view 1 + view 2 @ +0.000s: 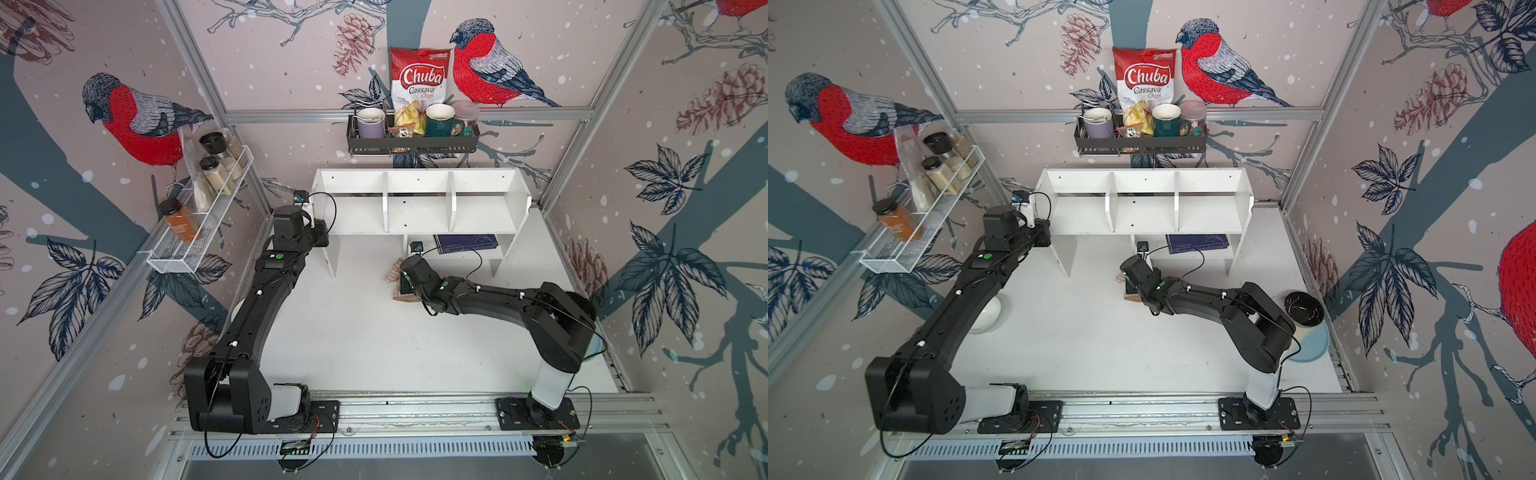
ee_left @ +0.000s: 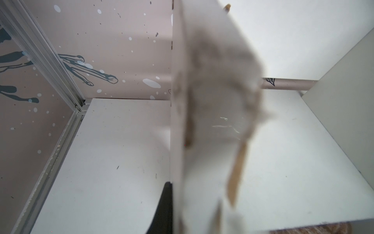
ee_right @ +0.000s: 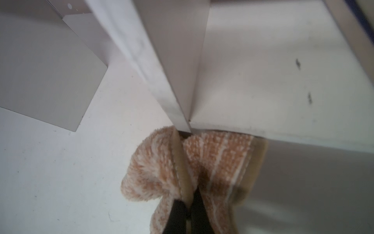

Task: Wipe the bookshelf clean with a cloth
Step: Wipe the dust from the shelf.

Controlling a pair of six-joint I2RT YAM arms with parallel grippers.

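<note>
Now, right gripper (image 3: 188, 204) clenched on tan striped knitted cloth (image 3: 218, 162) at lower divider of white wooden bookshelf (image 1: 417, 195), left gripper (image 1: 320, 232) clamping its end panel.

— Where is the bookshelf (image 1: 415, 216) standing?
— At the back of the surface (image 1: 353, 324), below the wall rack (image 1: 411, 144). A wire rack (image 1: 178, 257) is hanging to its left.
— And the cloth (image 3: 214, 160)?
— The right gripper (image 3: 188, 212) is pinching it, and it is touching the front edge of a lower cubby. A book (image 1: 465, 243) is lying in that cubby, behind it.
— The left gripper (image 1: 321, 236)?
— It is sitting at the bookshelf's left end panel.
</note>
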